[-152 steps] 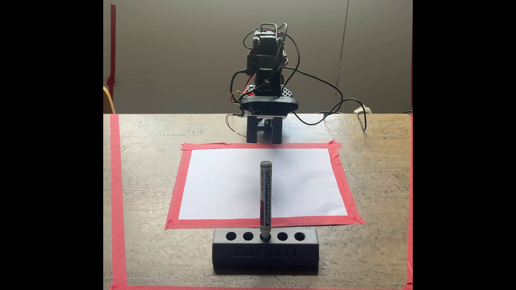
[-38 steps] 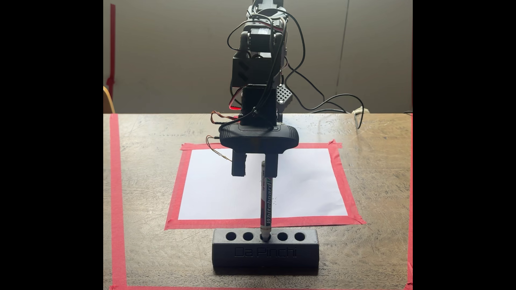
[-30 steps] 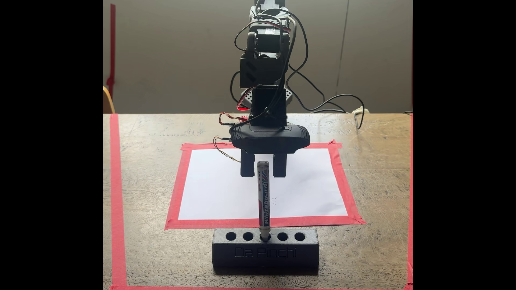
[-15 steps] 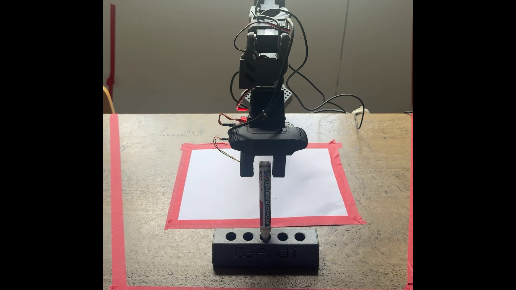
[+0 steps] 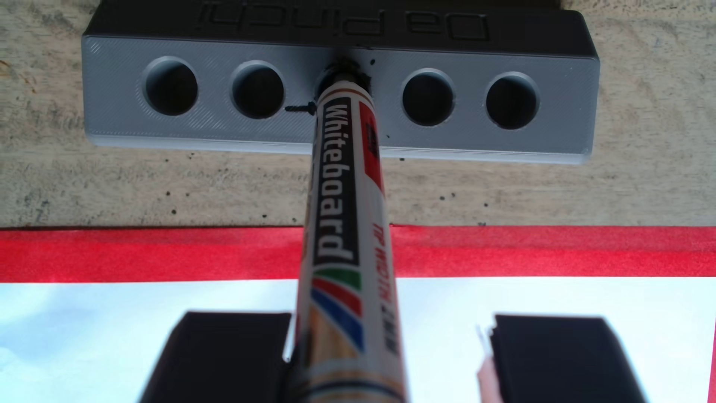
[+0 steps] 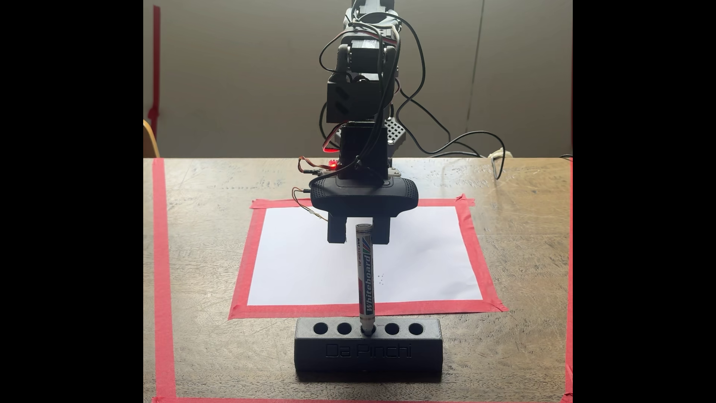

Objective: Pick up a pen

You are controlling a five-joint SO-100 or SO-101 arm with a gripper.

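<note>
Pen [image 6: 365,277] first: slim white barrel, "Whiteboard" printed lengthwise in white on a dark band, green, red and blue slanted stripes nearer its upper end, pale barrel end on top. Its tip end sits in the middle hole of the five-hole black holder [image 6: 422,348], which stands on the wooden table [image 6: 209,271] just in front of the taped white paper [image 6: 422,255].

Long axis runs near vertical — in the fixed view the upper end leans slightly to the left of the seated tip. In the wrist view the pen [image 5: 341,217] runs from the holder [image 5: 116,131] at the top of the picture down between my fingers.

My gripper [image 6: 358,240] is spread apart around the pen's upper end. In the wrist view [image 5: 391,360] the finger [image 5: 228,356] on the left lies against the barrel; the finger on the right [image 5: 554,356] stands apart from it, with white paper showing in the gap. Pen not clamped — it stays seated in its hole.

Red tape [image 5: 542,254] borders the paper.
</note>
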